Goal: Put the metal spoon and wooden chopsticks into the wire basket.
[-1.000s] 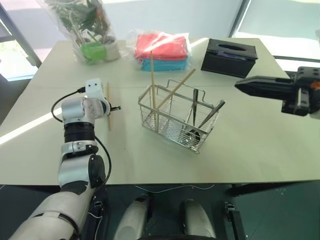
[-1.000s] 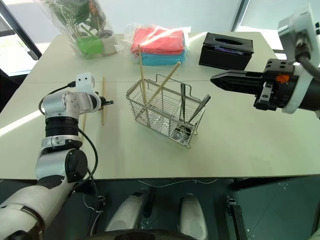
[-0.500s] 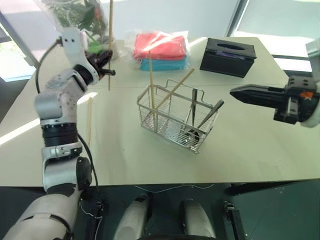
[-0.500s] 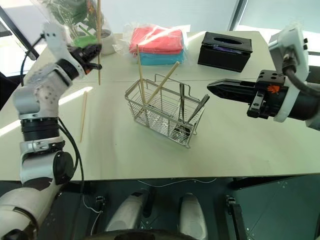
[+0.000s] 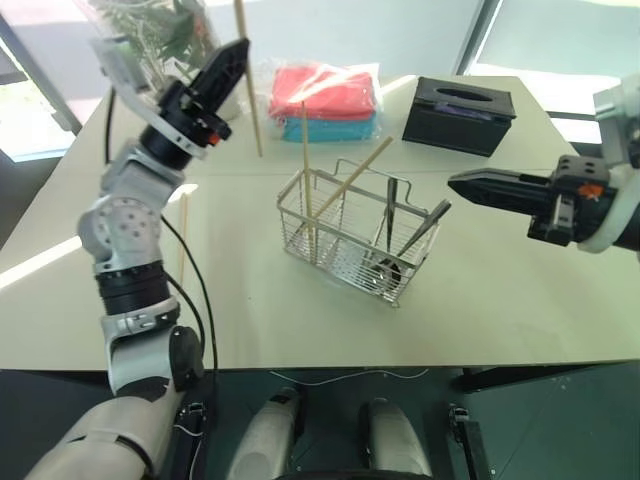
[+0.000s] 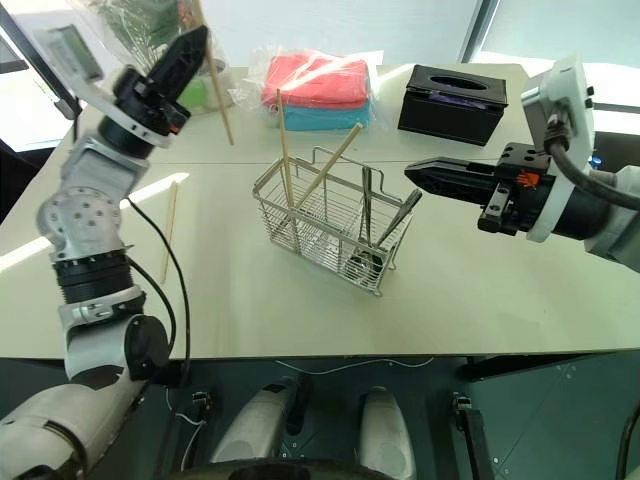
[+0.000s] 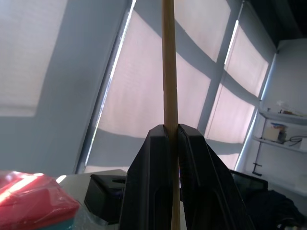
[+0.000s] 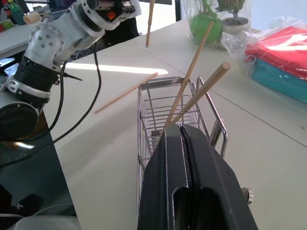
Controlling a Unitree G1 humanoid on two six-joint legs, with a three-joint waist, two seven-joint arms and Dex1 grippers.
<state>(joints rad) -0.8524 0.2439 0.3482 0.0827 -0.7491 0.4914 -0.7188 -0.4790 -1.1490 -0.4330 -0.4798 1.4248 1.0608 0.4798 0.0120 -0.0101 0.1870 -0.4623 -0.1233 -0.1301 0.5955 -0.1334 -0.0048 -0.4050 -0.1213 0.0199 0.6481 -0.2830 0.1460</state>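
1. The left claw [image 5: 232,62] has risen from the worktop [image 5: 500,290] in the past second, clenched on one chopstick [image 5: 247,85] now held high, far-left of the wire basket [image 5: 350,235].
2. Two chopsticks and the metal spoon [image 5: 422,232] already stand in the basket; another chopstick [image 5: 181,240] lies on the left.
3. The right claw [image 5: 462,184] hovers clenched and empty, right of the basket.
4. Next, likely: lowering the stick into the basket.

My chopstick [image 5: 247,85] is pale tan, basket [image 5: 352,238] shiny silver, box [image 5: 459,114] black, towels [image 5: 325,101] red over teal.
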